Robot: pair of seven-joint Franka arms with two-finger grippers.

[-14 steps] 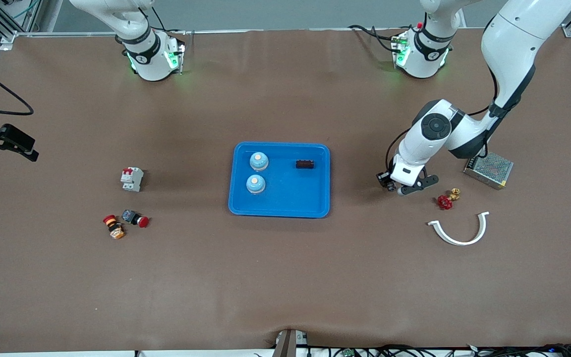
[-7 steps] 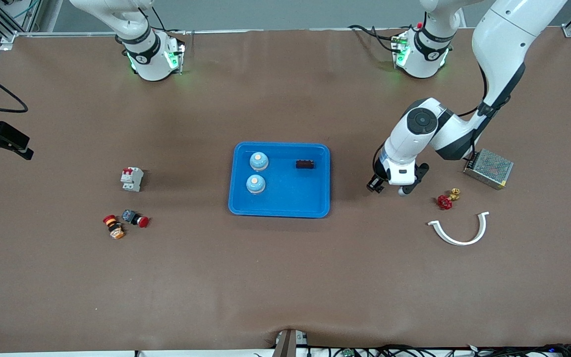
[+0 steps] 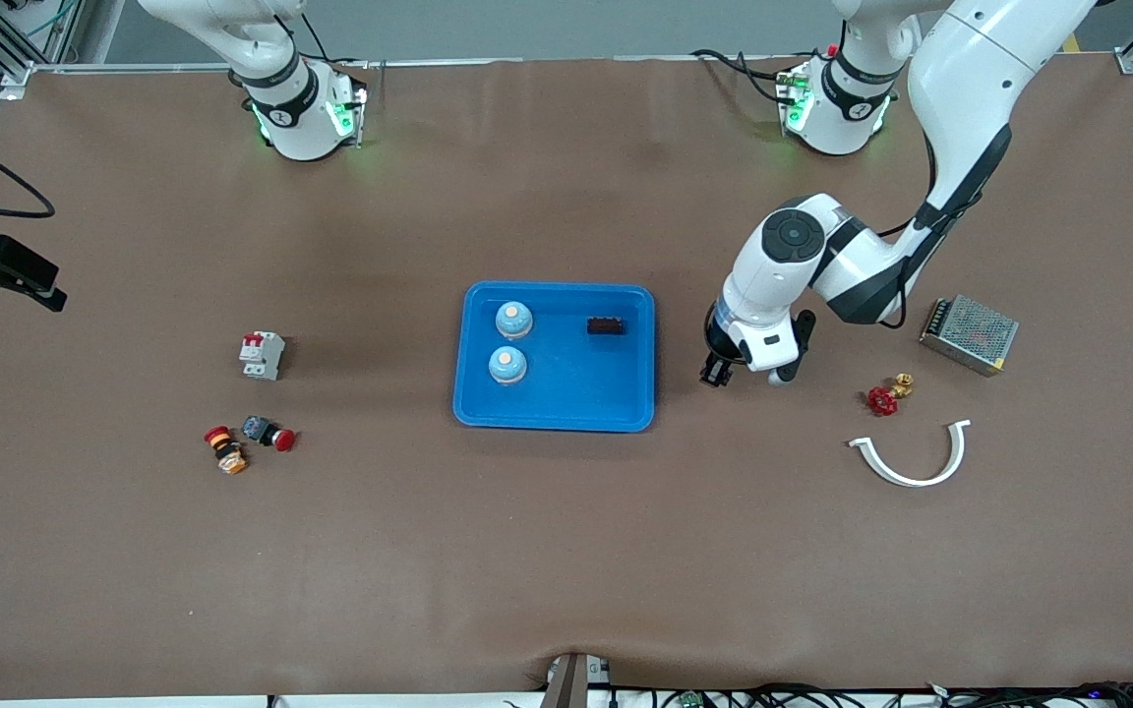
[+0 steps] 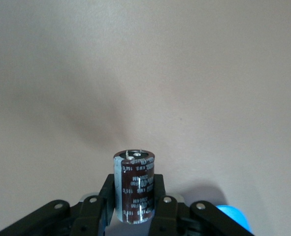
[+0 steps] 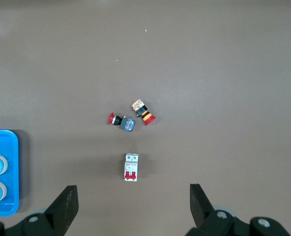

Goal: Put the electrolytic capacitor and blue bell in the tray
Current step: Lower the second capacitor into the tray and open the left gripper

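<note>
Holding a dark electrolytic capacitor (image 3: 713, 374), the left hand (image 3: 719, 372) sits right of centre in the front view, over bare counter (image 3: 566, 551) just beside the blue tray (image 3: 576, 393). In the tray's left half stand two blue bells (image 3: 513, 320), with a dark part (image 3: 605, 325) at its upper right. A white breaker (image 3: 262, 355) and two red-capped buttons (image 3: 250, 440) lie at mid-left. The left wrist view shows the capacitor (image 4: 134, 187) upright at bottom centre, clamped between the fingers (image 4: 166, 212). In the right wrist view the right hand (image 5: 134, 206) gapes wide and empty along the bottom edge below the breaker (image 5: 131, 167); the tray (image 5: 7, 172) lies at lower left.
</note>
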